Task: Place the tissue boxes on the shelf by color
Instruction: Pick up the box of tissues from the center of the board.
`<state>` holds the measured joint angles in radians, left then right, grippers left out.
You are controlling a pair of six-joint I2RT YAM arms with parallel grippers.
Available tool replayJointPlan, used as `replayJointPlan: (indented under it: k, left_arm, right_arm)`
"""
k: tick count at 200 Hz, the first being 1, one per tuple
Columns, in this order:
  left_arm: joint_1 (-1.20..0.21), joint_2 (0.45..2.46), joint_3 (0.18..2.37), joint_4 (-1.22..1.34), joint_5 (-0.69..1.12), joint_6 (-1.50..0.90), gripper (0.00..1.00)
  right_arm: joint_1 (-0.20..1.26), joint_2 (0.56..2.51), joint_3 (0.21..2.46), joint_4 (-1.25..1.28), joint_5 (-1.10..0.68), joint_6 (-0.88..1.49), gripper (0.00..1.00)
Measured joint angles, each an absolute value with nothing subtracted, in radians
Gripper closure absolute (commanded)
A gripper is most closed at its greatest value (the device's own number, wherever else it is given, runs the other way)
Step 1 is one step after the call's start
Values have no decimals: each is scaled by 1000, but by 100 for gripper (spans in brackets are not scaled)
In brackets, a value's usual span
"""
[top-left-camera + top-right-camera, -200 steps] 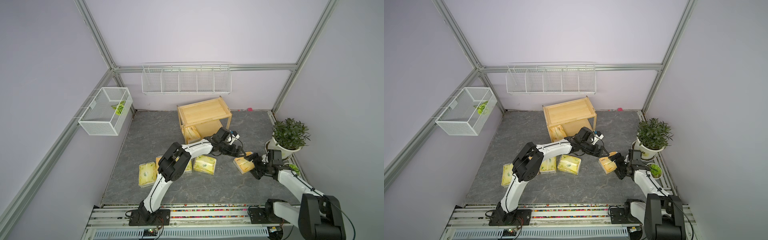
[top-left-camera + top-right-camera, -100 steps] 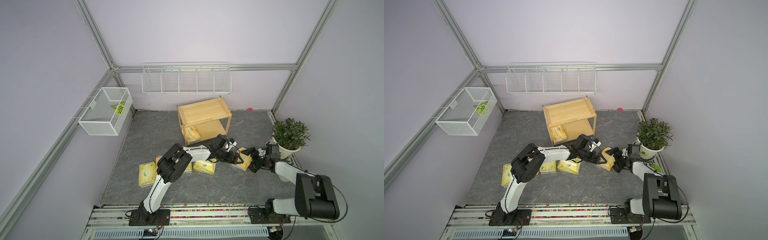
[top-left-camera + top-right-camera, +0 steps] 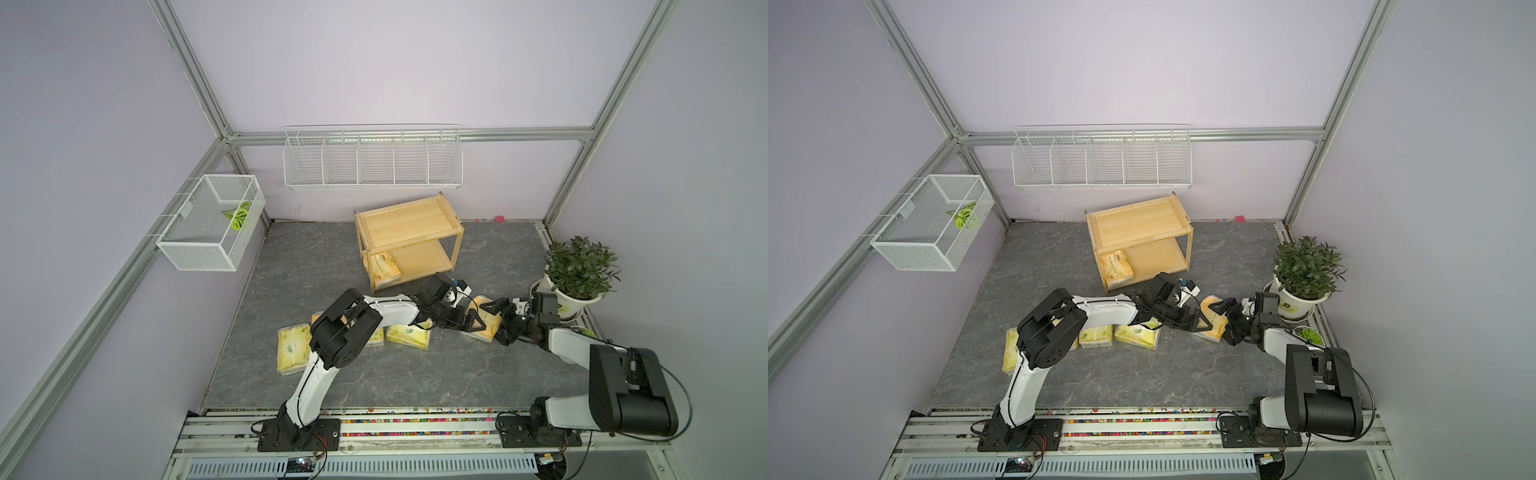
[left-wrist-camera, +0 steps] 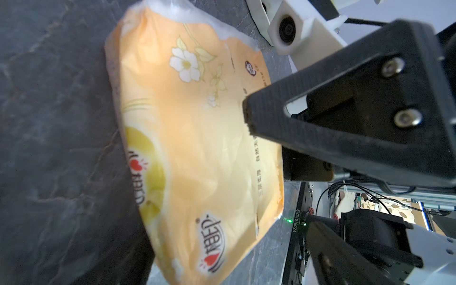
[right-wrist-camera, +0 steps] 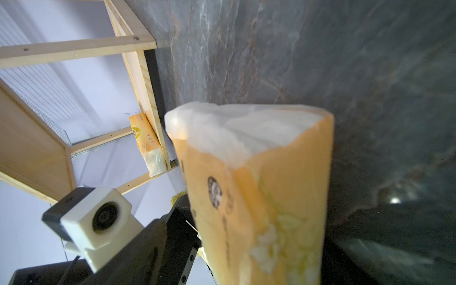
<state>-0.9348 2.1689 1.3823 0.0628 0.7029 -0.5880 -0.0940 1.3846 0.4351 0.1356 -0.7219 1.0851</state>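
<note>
Pack in transit: orange pack (image 4: 197, 148), flower-printed wrap, was raised and tilted off the bench (image 3: 415, 382), just in front of the shelf's open side and between the two hands.
Right hand (image 3: 498, 321): appeared pinched on the pack's end nearest the potted plant (image 3: 579, 270), judging by both top views. One of its own fingers showed, blurred, at the lower edge of its wrist view.
Left hand (image 3: 471, 321): spread wide, with one finger (image 4: 320, 140) reaching over the pack's printed face. No contact could be confirmed.
Step judged: a handover from right hand to left hand, not yet completed.
Shelf (image 3: 407, 224): light wood, two tiers, stood toward the rear of the bench. The top tray carried nothing.
Lower tier: held one shelved orange pack (image 3: 384, 270), leaning against a front corner post.
Pale yellow-green packs: three, all lay on the bench by the left arm. One lay apart (image 3: 291, 349), one was partly under the arm (image 3: 376, 337), and one was near the wrist (image 3: 409, 336).
Third orange: only an orange corner (image 3: 316, 319) showed behind the left arm's elbow. Identity could not be confirmed.
Done: one pack of six was shelved.
Outstanding: the pack in transit, the hidden orange one and all three pale packs. The pale colour had no tier claimed yet.
Risk noted: the soft wrap could slip or crumple during the exchange.
</note>
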Motion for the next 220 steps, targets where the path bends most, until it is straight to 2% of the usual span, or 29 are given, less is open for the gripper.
replayJointPlan:
  k: [42,77,104,165,220]
  left_arm:
    - [-935,2159,1382,60,692,-590,0]
    - [-936,2143,1383,46,678,-589,0]
    - [-937,2140,1403,15,673,-579,0]
    - [-936,2099,1424,-61,622,-545,0]
    - [-888,1913,1518,-201,496,-500,0]
  right_arm:
    - [-94,1323,421,139,-741,1103,31]
    - [-100,1283,419,130,-745,1104,52]
    - [-101,1284,416,120,-745,1100,62]
    - [-104,1290,415,113,-749,1091,69]
    - [-104,1268,416,79,-761,1076,73]
